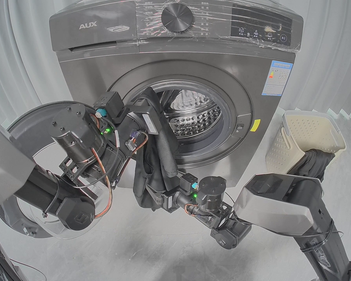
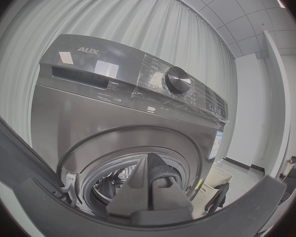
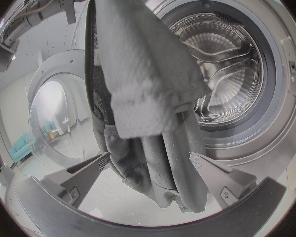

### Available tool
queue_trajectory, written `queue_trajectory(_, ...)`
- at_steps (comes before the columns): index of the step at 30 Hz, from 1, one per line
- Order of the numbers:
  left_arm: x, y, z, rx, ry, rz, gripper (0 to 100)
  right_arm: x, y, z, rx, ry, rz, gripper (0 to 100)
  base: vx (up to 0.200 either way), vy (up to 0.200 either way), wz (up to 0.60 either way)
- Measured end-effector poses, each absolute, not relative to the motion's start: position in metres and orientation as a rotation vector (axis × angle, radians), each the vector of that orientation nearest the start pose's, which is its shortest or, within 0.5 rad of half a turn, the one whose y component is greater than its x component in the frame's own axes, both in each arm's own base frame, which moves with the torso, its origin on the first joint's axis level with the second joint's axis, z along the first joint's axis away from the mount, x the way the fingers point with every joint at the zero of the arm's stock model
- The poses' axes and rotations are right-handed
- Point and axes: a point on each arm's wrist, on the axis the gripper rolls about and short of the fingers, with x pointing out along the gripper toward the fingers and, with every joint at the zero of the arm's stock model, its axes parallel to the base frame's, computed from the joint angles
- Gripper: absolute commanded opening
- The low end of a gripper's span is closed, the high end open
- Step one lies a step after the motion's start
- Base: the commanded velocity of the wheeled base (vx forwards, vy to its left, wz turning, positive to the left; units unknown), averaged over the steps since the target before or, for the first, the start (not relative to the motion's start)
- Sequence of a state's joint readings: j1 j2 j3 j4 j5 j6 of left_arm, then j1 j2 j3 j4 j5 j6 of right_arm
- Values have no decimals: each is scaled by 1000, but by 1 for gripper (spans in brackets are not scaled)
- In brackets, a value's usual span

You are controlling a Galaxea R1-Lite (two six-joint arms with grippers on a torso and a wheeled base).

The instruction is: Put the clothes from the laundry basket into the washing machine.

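Clothes: one dark garment (image 1: 156,157) hangs from the left pincer (image 2: 153,170), which is clamped on its top fold just in front of the washing machine (image 1: 222,79) and its open drum (image 3: 227,66). Below it, the right pincer (image 3: 149,158) has its fingers apart, one on each side of the garment's hanging end. Well to the right of this pincer stands the laundry basket (image 1: 304,137), with more dark cloth (image 1: 316,160) spilling over its rim. The round door (image 1: 35,121) stands open to the left pincer's left.
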State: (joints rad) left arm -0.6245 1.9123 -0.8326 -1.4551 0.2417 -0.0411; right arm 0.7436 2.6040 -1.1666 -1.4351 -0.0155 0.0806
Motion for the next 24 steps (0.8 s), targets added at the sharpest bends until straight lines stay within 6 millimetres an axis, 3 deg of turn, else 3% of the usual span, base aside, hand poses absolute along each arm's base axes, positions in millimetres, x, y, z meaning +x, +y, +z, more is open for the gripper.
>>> queue_trajectory(15,277,-199,205,-203,-342,-399,0,362,334,-12,106,-33,726,100,0,0,0)
queue_trajectory(21,272,-200,209,-211,-353,-411,0,378,336,-14,117,-50,629,100,0,0,0)
queue_trajectory(22,271,-200,210,-212,-354,-411,0,381,335,-15,119,-52,611,0,0,0,0)
queue_trajectory(24,270,-200,211,-214,-356,-414,0,385,335,-16,126,-59,592,0,0,0,0)
